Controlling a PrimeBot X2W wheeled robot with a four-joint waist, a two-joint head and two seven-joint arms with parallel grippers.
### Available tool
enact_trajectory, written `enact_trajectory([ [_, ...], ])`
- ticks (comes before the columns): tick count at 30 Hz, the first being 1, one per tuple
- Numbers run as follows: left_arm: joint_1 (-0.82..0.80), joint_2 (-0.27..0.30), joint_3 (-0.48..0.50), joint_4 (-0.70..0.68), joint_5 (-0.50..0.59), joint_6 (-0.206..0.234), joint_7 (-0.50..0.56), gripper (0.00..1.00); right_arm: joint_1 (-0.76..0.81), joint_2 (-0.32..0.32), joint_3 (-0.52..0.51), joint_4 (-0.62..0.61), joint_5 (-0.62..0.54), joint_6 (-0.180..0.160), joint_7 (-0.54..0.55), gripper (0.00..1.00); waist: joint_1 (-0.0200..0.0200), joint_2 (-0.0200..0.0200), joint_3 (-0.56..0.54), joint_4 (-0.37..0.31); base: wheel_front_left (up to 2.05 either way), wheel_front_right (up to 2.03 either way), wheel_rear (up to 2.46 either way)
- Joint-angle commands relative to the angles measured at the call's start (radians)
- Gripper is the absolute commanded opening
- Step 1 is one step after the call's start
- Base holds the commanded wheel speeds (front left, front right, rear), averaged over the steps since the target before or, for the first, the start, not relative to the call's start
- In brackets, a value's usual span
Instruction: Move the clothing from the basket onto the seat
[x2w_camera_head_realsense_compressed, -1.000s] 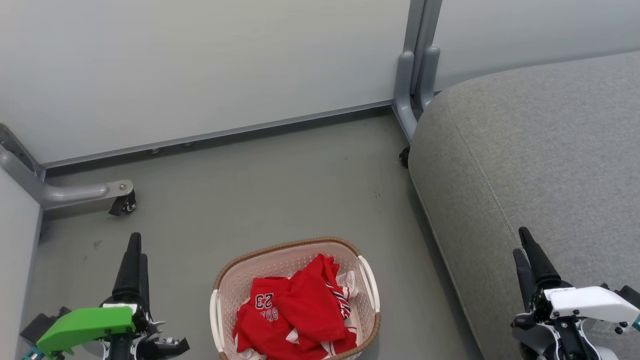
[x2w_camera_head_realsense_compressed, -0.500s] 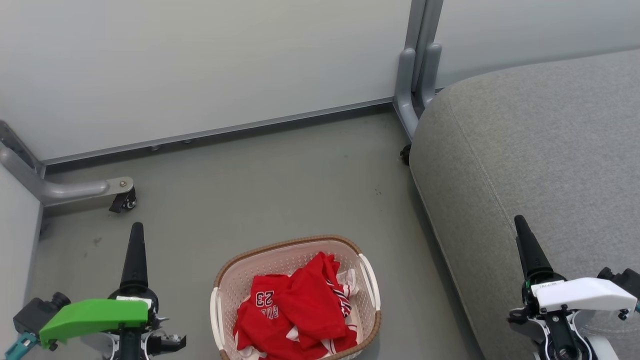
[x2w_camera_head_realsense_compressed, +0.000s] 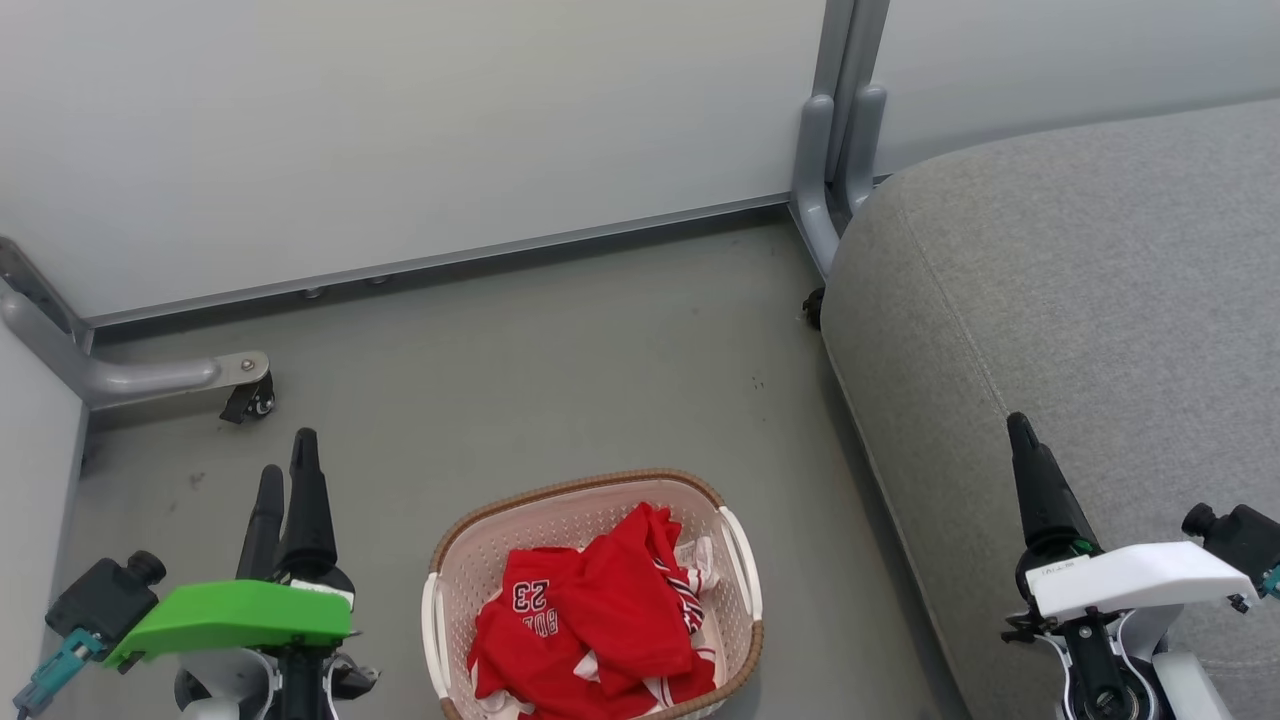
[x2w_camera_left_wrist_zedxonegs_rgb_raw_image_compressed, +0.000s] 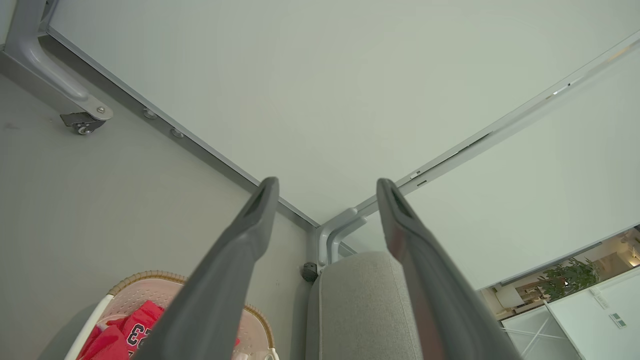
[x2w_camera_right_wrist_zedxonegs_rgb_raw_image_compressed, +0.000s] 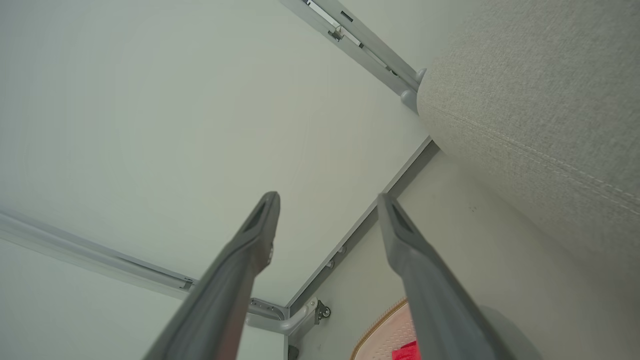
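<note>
L gripper (x2w_camera_head_realsense_compressed: 287, 455) splayed abv grey floor (x2w_camera_head_realsense_compressed: 560, 340), pale walls (x2w_camera_head_realsense_compressed: 400, 130).

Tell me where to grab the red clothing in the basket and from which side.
Probably pinch the clothing at the bunched fold that stands highest near the heap's middle, coming straight down from above. The walls of the basket ring the pile, so a sideways approach would meet plastic first.

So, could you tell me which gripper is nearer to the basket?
Left. The left gripper hangs over the floor just left of the basket; the right gripper is farther off to its right, by the seat.
</note>
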Motion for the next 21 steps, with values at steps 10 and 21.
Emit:
enact_trajectory([
  [10, -0.022, 0.008, -0.042, -0.036, 0.213, 0.035, -0.038, 1.0, -0.024, -0.008, 0.019, -0.038, -0.18, 0.0, -0.039, 1.0, 0.0, 0.0, -0.001, 0.005, 0.0, 0.0, 0.0],
  [21, -0.009, 0.009, -0.069, -0.041, 0.377, 0.051, -0.068, 1.0, -0.018, -0.01, 0.039, -0.042, -0.328, 0.0, -0.07, 1.0, 0.0, 0.0, -0.005, 0.01, 0.0, 0.0, 0.0],
])
